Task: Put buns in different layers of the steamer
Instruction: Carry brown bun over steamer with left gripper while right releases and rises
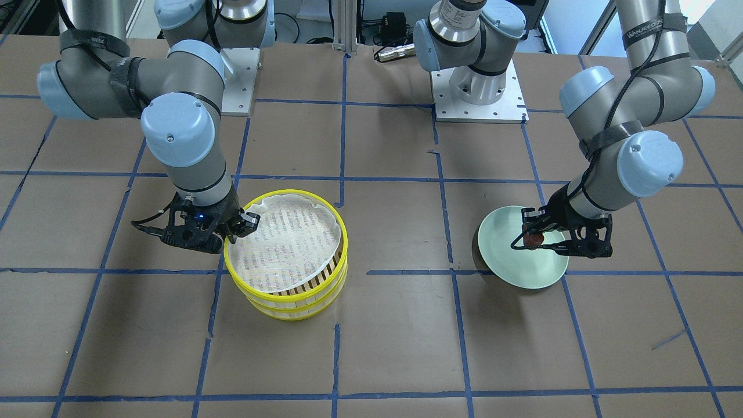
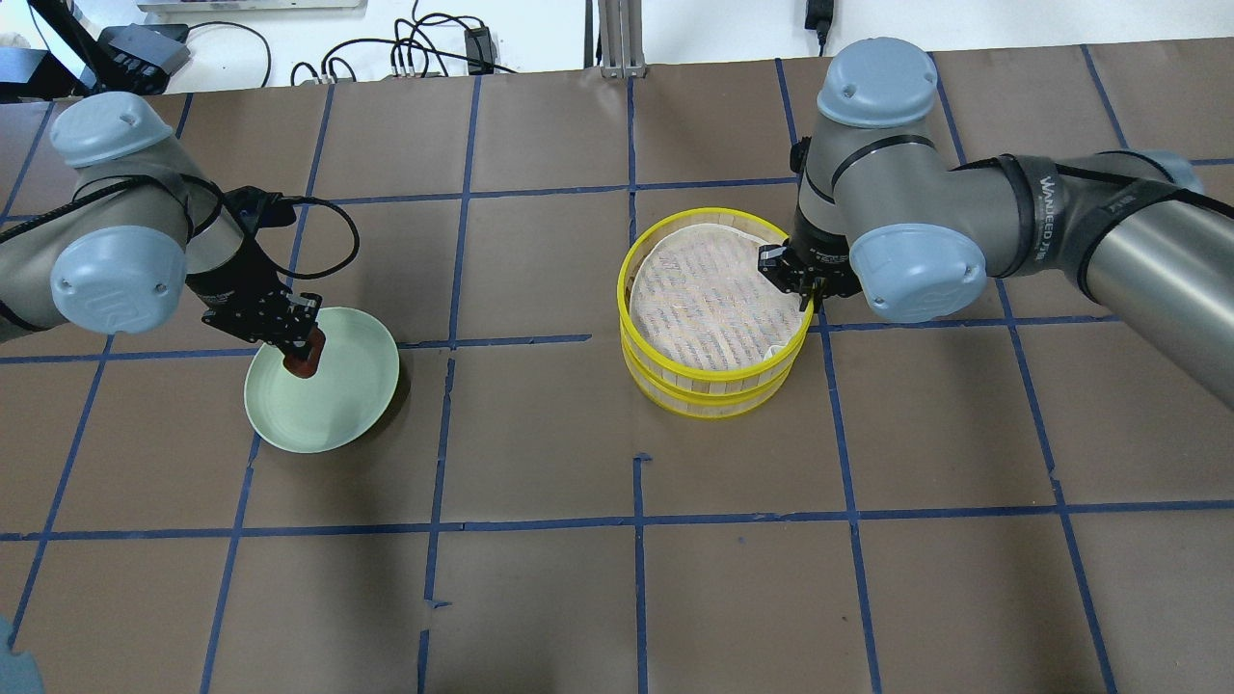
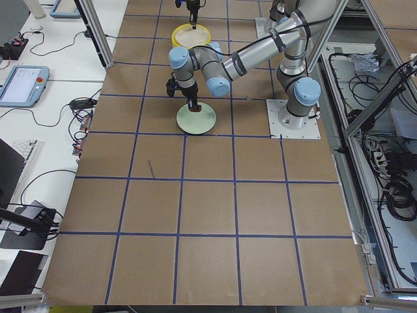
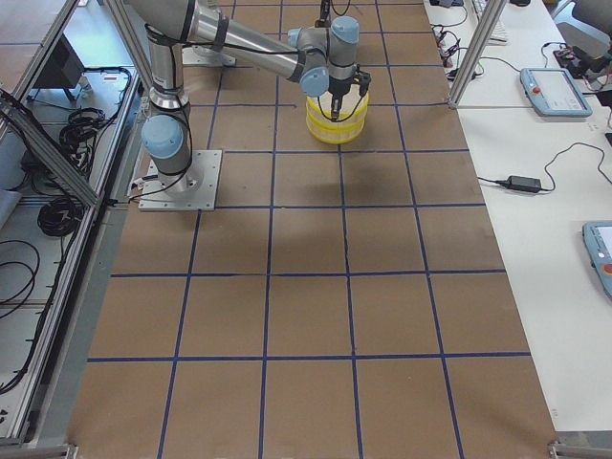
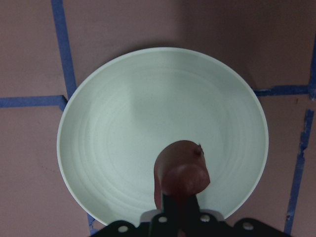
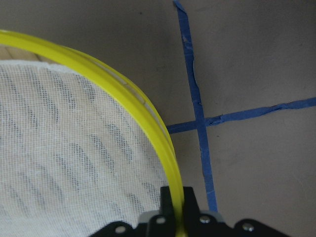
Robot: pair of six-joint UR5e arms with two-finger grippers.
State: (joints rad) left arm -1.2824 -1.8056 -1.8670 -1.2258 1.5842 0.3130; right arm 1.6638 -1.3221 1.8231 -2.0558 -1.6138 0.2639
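Note:
The two steamer tiers stand stacked, the top tier (image 2: 715, 213) slightly askew on the lower tier (image 2: 718, 410). Its white mesh liner (image 2: 709, 299) is bare. My right gripper (image 2: 808, 294) is shut on the top tier's yellow rim (image 6: 148, 113) at its edge; it shows in the front view (image 1: 237, 229) too. My left gripper (image 2: 307, 352) is shut on the dark reddish-brown bun (image 5: 180, 173) and holds it just over the pale green plate (image 5: 123, 123). The bun also shows in the front view (image 1: 532, 239). The white bun is out of view.
The plate (image 2: 337, 405) lies on the brown paper table with blue tape lines, well apart from the steamer stack (image 1: 296, 310). Both arm bases (image 1: 479, 93) stand at the table's robot side. A cable (image 2: 333, 226) loops off my left wrist.

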